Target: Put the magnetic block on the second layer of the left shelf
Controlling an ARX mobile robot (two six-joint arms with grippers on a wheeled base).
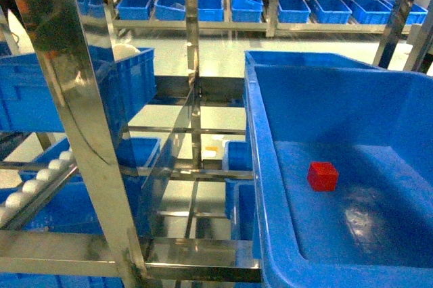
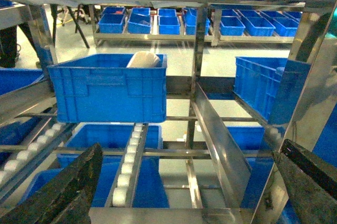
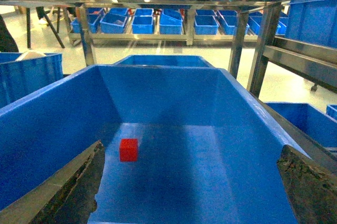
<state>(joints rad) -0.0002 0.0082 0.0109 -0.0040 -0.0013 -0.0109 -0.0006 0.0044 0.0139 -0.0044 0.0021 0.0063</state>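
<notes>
The magnetic block (image 1: 323,176), a small red cube, lies on the floor of a big blue crate (image 1: 270,166) at the right. In the right wrist view the block (image 3: 128,150) sits ahead and left of my right gripper (image 3: 189,190), which is open and empty above the crate's floor. The left shelf is a shiny steel rack (image 1: 74,119). Its tier with white roller tracks (image 2: 129,166) lies just ahead of my left gripper (image 2: 184,192), also open and empty. Neither gripper shows in the head view.
A blue crate (image 2: 108,92) holding a white object stands on the left rack's rollers further in. Another blue crate (image 2: 263,90) is to its right behind a steel divider (image 2: 221,140). More blue crates (image 1: 203,7) line far shelves. Steel posts (image 1: 193,65) frame the bays.
</notes>
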